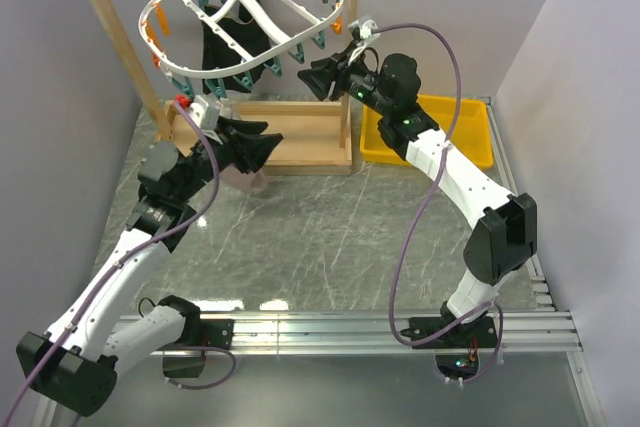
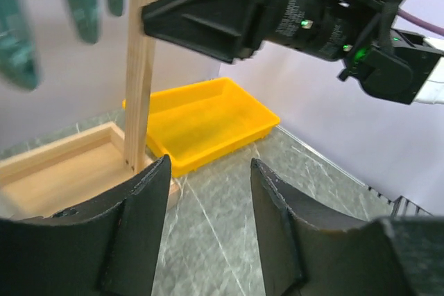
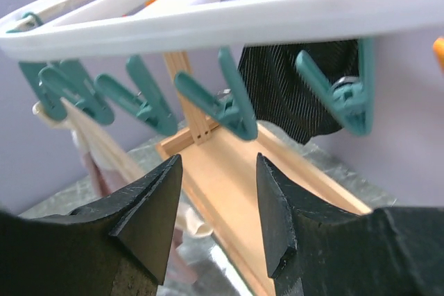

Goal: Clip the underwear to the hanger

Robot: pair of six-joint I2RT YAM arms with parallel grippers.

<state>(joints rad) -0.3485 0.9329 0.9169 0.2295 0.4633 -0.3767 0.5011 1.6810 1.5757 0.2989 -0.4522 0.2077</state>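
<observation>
Judging by the layout, the clipping step is in hand. The right gripper [image 1: 312, 80] is hovering with its black jaws apart and nothing between them, just below the front rim of the white oval plastic drying hanger [image 1: 260, 12]; its wrist view is facing a dangling teal plastic clothespin [image 3: 232, 105]. The left gripper [image 1: 262, 150] is likewise standing with jaws apart and empty, lower down, in front of the pale wooden frame rack [image 1: 118, 37].

The soft dusty-pink underwear with a beige waistband [image 3: 90, 161] is draping from near the teal pegs at the left of the right wrist view down to the grey marbled table [image 1: 320, 237], just beneath the left gripper; whether a peg is already pinching its upper corner I cannot tell. A black striped garment [image 1: 235, 37] is hanging from the ring behind.

The next move is probably calling for one gripper to squeeze a peg open while the other is lifting a free stretch of waistband into it.
</observation>
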